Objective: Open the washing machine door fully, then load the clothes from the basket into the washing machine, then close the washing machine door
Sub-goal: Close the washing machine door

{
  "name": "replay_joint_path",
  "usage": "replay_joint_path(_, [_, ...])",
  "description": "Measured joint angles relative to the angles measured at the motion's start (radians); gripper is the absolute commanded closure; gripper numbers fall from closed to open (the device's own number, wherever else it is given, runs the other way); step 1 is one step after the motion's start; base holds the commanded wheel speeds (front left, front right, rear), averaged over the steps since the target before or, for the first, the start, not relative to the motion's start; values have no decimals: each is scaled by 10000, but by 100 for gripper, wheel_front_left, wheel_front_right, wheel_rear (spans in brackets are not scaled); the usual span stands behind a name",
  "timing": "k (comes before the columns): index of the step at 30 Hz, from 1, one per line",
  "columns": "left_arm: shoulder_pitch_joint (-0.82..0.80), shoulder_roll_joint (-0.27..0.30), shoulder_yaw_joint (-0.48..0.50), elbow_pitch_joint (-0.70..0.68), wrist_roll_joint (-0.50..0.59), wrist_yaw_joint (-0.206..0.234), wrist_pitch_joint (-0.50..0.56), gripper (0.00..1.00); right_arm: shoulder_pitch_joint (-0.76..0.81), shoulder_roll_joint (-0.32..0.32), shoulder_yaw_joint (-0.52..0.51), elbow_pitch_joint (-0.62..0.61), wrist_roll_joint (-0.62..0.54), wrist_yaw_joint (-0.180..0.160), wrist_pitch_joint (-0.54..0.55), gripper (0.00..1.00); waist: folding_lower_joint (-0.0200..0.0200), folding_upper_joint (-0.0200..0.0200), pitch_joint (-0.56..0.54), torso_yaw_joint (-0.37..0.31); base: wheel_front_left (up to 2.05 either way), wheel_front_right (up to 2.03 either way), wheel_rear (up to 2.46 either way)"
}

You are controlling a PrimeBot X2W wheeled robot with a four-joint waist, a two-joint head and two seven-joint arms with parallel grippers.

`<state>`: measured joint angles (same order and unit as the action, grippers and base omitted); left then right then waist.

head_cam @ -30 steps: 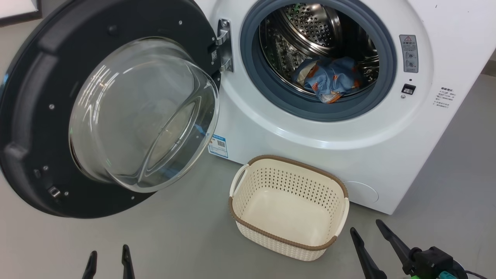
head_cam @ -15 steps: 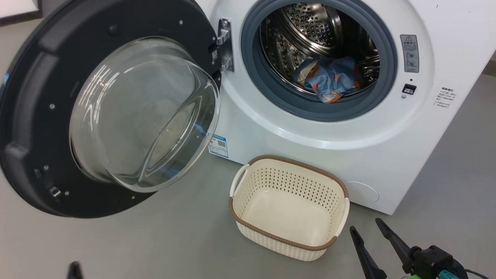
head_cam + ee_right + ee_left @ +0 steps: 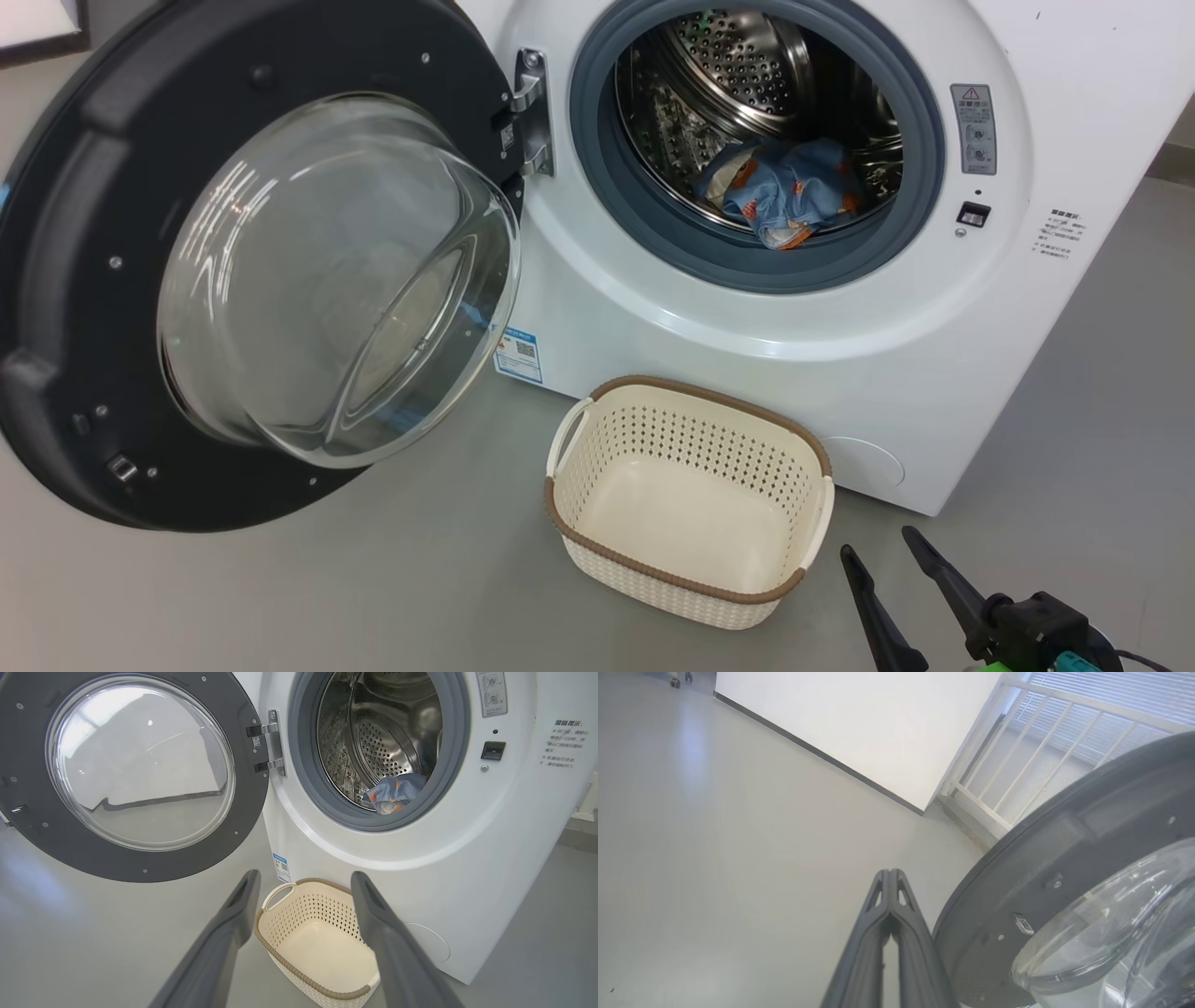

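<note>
The washing machine (image 3: 653, 317) stands with its round black-ringed door (image 3: 75, 280) swung wide to the left. The light blue bear-print clothes (image 3: 784, 191) lie bunched at the front of the steel drum. On the floor before the machine sits the cream basket (image 3: 653, 439), with nothing in it. My right gripper (image 3: 876, 541) hovers open at the lower right, just right of the basket. In the right wrist view its fingertips (image 3: 252, 877) frame the basket (image 3: 280, 933), with the clothes (image 3: 395, 794) above. My left gripper (image 3: 888, 871) is shut on nothing, close beside the door's outer edge (image 3: 1064, 858).
Grey floor (image 3: 373, 597) stretches in front of and to the left of the machine. In the left wrist view a white wall (image 3: 859, 718) with a dark skirting and a white railing (image 3: 1017, 765) stand beyond the door. A small blue label (image 3: 516, 353) sits low on the machine.
My left gripper's fingers closed and moved out of the head view's bottom edge. The head camera shifted slightly. The right gripper, basket and clothes stayed put.
</note>
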<state>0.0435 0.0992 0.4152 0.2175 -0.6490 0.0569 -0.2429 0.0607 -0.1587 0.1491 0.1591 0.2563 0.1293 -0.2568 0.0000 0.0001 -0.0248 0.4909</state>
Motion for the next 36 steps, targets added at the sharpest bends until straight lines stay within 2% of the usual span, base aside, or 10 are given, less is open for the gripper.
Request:
replay_joint_path(3, [-843, 725, 763, 462, -719, 63, 472, 100, 1, 23, 0, 2, 0, 0, 0, 0, 0, 0, 14, -40, 0, 0, 0])
replay_joint_path(11, [-3343, 2581, 2418, 2059, -2155, 803, 1423, 100, -16, 59, 73, 38, 0, 0, 0, 0, 0, 0, 55, -330, 0, 0, 0])
replay_joint_path(14, [-4202, 3223, 2548, 2736, -2443, 809, 1724, 100, -23, 48, 90, 52, 0, -2, 0, 0, 0, 0, 81, -478, 0, 0, 0])
replay_joint_path(19, [-5742, 3887, 2938, 3731, -3062, 988, 1994, 100, -29, -29, 244, 123, 0, 0, 0, 0, 1, 0, 124, -729, 0, 0, 0])
replay_joint_path(28, [-7497, 4638, 3726, 4884, -4266, 1108, 2715, 100, -231, -364, 422, 184, 2, 0, 0, 0, 0, 0, 179, -1289, 0, 0, 0])
replay_joint_path(36, [-8397, 4554, 4073, 5507, -5156, 1139, 3446, 100, -241, -541, 627, 203, 15, 0, 0, 0, 0, 0, 331, -1580, 0, 0, 0])
